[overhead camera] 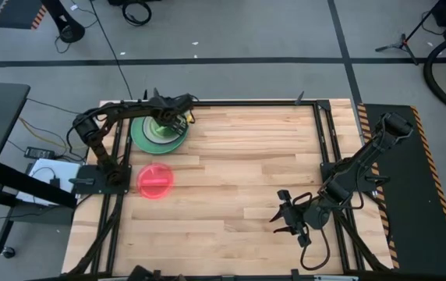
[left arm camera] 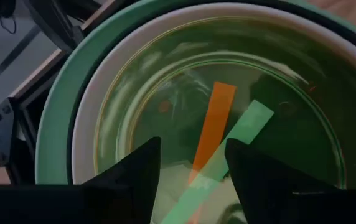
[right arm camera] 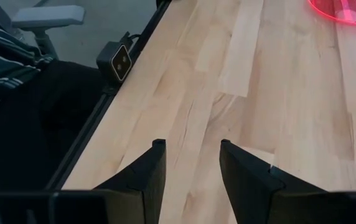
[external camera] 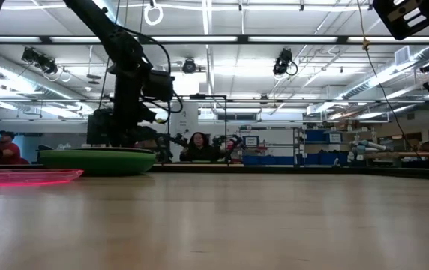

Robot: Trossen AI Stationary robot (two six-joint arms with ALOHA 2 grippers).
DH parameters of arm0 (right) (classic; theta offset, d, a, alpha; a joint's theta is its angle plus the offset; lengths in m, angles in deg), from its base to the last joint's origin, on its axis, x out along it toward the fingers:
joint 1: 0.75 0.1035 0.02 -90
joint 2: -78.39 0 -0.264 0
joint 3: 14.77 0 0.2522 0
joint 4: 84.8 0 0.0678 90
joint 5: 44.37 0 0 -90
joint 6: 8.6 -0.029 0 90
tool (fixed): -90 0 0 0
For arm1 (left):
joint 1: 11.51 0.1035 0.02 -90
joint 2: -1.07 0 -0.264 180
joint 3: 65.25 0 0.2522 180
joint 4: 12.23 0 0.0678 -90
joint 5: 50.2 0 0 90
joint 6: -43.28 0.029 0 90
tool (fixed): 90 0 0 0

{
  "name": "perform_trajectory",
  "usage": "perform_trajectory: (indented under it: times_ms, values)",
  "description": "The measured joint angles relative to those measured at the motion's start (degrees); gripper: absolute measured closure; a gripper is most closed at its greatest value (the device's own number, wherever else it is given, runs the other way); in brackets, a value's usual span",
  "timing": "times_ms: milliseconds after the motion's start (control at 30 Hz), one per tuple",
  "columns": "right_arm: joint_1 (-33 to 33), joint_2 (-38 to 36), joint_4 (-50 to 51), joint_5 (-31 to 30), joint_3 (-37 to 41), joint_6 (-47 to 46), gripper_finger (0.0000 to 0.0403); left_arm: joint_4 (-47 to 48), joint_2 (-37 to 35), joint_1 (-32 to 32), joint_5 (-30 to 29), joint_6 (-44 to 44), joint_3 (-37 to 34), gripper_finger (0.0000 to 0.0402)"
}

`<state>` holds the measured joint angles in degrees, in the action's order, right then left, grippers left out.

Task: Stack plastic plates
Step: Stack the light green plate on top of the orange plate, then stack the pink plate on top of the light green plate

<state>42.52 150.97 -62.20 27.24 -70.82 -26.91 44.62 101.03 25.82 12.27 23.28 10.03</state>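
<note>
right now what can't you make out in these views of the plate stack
- How many plates are in the stack: in the high view the left pincer covers its top; the low view shows it edge-on.
- Lower plates' colours: the left wrist view shows only nested rims.
- The red plate: cut off by the right wrist view's edge; whole in the high view.
- Whether the left pincer touches the stack.

Fingers (right arm camera: pixel 159 174) apart over table (right arm camera: pixel 240 81); red plate (right arm camera: pixel 346 9) far.

Left gripper (overhead camera: pixel 170 119) fingers parted; right gripper (overhead camera: pixel 288 221) fingers parted, raised, idle
</note>
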Motion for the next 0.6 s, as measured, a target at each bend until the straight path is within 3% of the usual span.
perform_trajectory:
  times_ms: [300, 467, 600]
  values:
    - [0.0, 0.0, 0.0, 0.0, 0.0, -0.6, 0.0245, 9.3, -2.5, -1.0, 1.2, -0.2, 1.2, 0.021]
    - [-0.1, 0.0, -0.4, -2.7, 0.0, -0.6, 0.0245, 18.5, -8.8, -4.4, 0.9, -2.7, 4.4, 0.0209]
    - [-0.8, 0.0, -2.8, -4.8, 0.0, -0.6, 0.0245, 24.0, -15.1, -10.4, 5.3, -9.4, 5.8, 0.0209]
